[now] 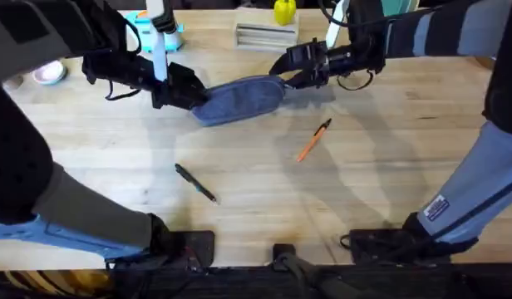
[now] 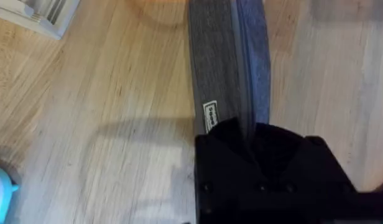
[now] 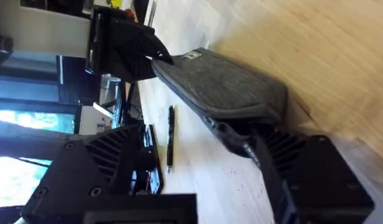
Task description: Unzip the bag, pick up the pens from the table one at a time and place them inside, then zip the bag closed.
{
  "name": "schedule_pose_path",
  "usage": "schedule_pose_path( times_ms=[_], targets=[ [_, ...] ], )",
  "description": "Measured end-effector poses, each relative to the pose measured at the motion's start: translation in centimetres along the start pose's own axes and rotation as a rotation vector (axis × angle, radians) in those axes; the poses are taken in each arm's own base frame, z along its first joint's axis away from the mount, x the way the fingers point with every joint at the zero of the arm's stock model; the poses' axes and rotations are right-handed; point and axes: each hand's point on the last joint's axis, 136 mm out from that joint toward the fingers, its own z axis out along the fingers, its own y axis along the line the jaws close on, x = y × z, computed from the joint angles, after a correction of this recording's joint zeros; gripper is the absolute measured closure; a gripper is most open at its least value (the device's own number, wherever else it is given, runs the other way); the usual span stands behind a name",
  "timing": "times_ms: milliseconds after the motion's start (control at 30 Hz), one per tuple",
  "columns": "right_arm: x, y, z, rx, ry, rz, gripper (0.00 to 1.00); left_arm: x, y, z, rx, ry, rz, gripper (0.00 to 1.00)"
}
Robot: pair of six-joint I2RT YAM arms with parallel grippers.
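1. I am seeing the bag (image 1: 239,100) held up above the worktop (image 1: 389,183) toward the far side, stretched between both arms, its zipper running along the top.
2. My left gripper (image 1: 192,94) is pinching the bag's left end; in the left wrist view its jaws are closed on the fabric next to a small white label (image 2: 209,116).
3. My right gripper (image 1: 291,73) is sitting at the bag's right end; in the right wrist view its jaws are wide open at the tip of the bag there.
4. The orange pen (image 1: 312,139) is lying just nearer than the bag's right end, apart from it, with open wood all round.
5. The black pen (image 1: 195,182) is lying well nearer still, left of centre, clear of everything.
6. A slatted grey holder (image 1: 266,36) and a yellow object (image 1: 284,11) are crowding the far edge behind the bag.
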Motion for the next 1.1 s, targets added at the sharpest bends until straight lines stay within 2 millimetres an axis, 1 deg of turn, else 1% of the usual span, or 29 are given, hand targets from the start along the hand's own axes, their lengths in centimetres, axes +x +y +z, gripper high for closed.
schedule_pose_path(
  times_ms=[267,533,933,1100],
  targets=[
    [-0.2,0.3,-0.7,-0.03,-0.012,0.018,0.005,0.0,0.0,0.0,0.0,0.0,0.0,0.959],
    [-0.2,0.8,-0.8,-0.046,-0.01,0.028,0.005,0.0,0.0,0.0,0.0,0.0,0.0,0.959],
    [-0.8,3.8,-1.8,-0.057,-0.025,-0.022,0.005,0.0,0.0,0.0,0.0,0.0,0.0,0.959],
    [0.0,4.2,-1.9,-0.051,-0.005,0.035,0.005,0.0,0.0,0.0,0.0,0.0,0.0,0.959]
  ],
)
